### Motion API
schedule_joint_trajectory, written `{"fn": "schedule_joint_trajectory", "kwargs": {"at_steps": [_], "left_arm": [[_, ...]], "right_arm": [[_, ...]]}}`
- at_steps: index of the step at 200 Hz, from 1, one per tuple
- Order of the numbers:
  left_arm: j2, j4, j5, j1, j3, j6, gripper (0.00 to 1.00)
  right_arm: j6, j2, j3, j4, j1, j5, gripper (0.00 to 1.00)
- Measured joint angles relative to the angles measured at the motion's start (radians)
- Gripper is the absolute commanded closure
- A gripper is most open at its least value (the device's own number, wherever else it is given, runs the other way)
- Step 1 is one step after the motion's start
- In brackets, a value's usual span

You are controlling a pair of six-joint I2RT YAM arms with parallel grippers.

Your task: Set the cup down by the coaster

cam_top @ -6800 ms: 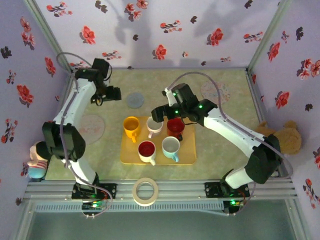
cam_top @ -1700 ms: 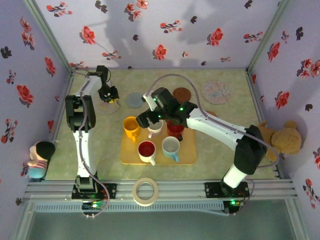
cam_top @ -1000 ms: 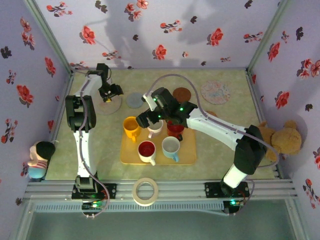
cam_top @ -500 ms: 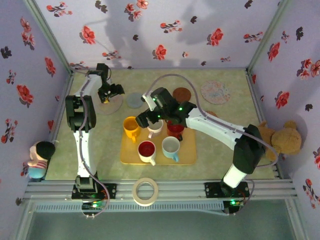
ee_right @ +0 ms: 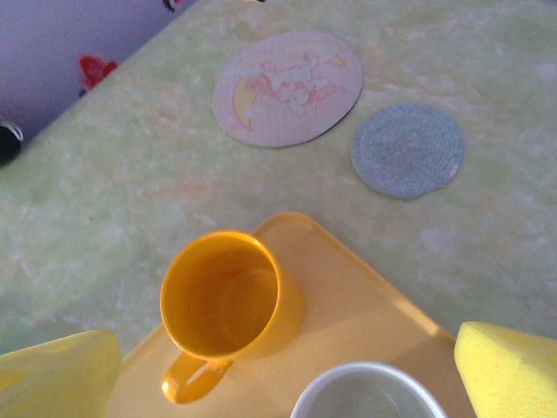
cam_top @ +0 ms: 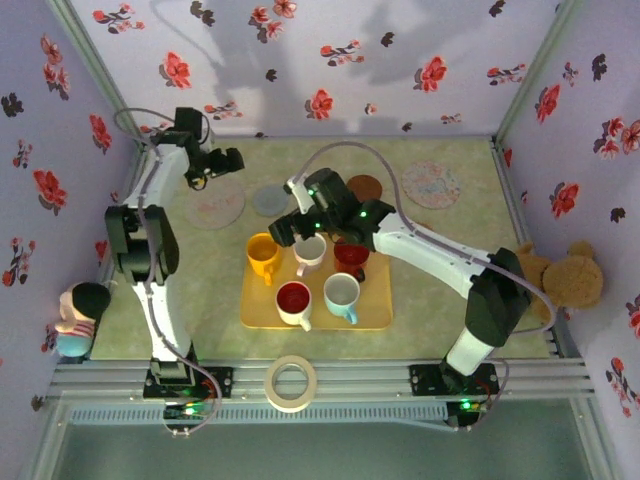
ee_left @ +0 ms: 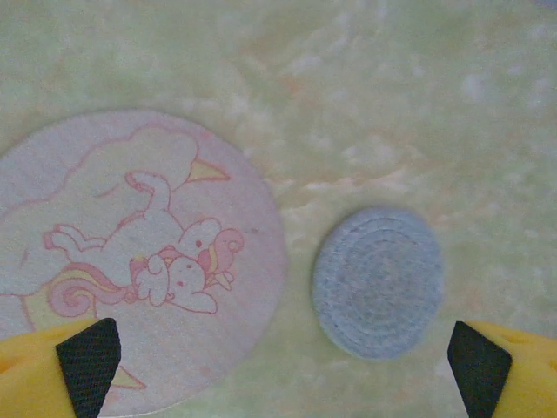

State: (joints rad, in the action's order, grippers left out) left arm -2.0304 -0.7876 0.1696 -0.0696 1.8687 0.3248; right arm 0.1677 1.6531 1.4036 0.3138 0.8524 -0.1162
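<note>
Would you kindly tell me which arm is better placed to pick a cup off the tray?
Likely the right arm: its open jaws hang over the yellow cup on the tray. The left arm, jaws open too, sits farther back above the unicorn coaster and grey coaster.

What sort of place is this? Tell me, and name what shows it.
Probably a robot test cell, not a real kitchen: flower-papered walls box in a small table, the left arm and right arm are bolted to an aluminium rail, and a yellow tray holds five mugs.
</note>
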Motion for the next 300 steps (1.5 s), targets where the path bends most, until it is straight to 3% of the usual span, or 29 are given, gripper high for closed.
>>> {"fn": "schedule_joint_trajectory", "kwargs": {"at_steps": [71,143,229,300], "left_arm": [[0.307,0.103,0.091,-0.011,-0.193,-0.156,0.0],[0.602,0.167,0.256,-0.023,-0.414,-0.39,0.0],[0.819,0.213,0.452,-0.031,-0.666,-0.562,0.0],[0.938,0.284,0.523,-0.056,-0.852,-0.584,0.0]], "right_arm": [[0.076,-0.092,0.001,-0.017,-0.07,-0.008,0.04],[0.107,-0.107,0.05,0.141,-0.119,0.078,0.11],[0.178,-0.086,0.099,0.253,-0.219,0.109,0.27],[0.182,0.075,0.204,0.317,-0.357,0.071,0.47]]}}
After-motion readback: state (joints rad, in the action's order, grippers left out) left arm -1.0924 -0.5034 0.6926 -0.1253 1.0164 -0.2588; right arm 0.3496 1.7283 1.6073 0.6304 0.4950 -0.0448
